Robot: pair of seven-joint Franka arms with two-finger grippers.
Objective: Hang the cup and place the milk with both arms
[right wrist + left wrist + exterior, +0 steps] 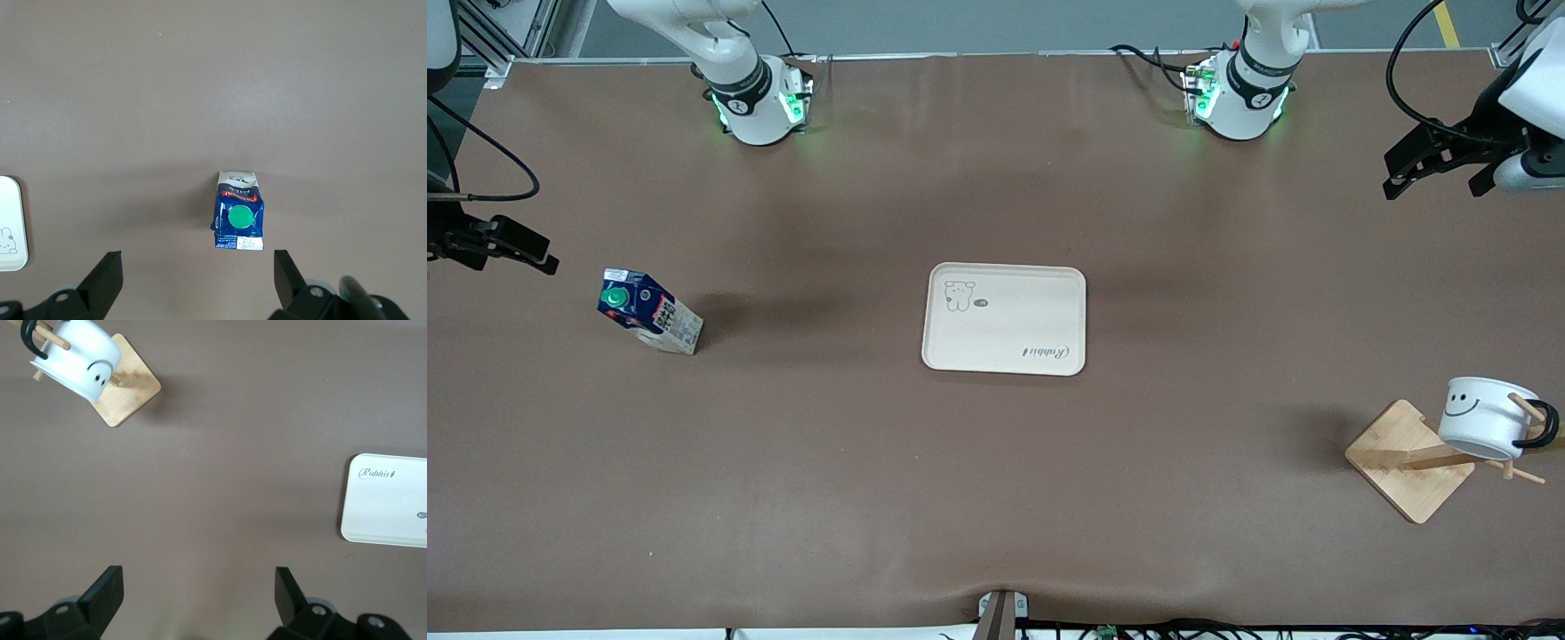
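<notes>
The cup [1480, 418] hangs on a wooden rack [1409, 460] that stands on the bench [996, 480] toward the left arm's end, nearer to the front camera than the tray [1005, 318]. It is tipped on its side with its black handle [1543, 431] looped over one of the rack's pegs and the smiley face turned toward the middle of the bench. The left wrist view shows the same cup [77, 357] on the rack [130, 390], its handle around a peg.

The milk [649, 311] stands upright on the bench toward the right arm's end, about level with the tray and well apart from it. Its green cap [615, 297] is on the sloped top. In the right wrist view the milk [238, 210] appears from above, with bare bench all around it.

The tray lies flat in the middle of the bench, with a small animal drawing and a printed word on it.

The left tool [1427, 169] is up in the air over the bench edge at the left arm's end, clear of the rack; its fingers [107, 590] are spread wide with nothing between them. The right tool [503, 244] is over the bench edge at the right arm's end, beside the milk but not touching it; its fingers [103, 277] are also spread wide and hold nothing.
</notes>
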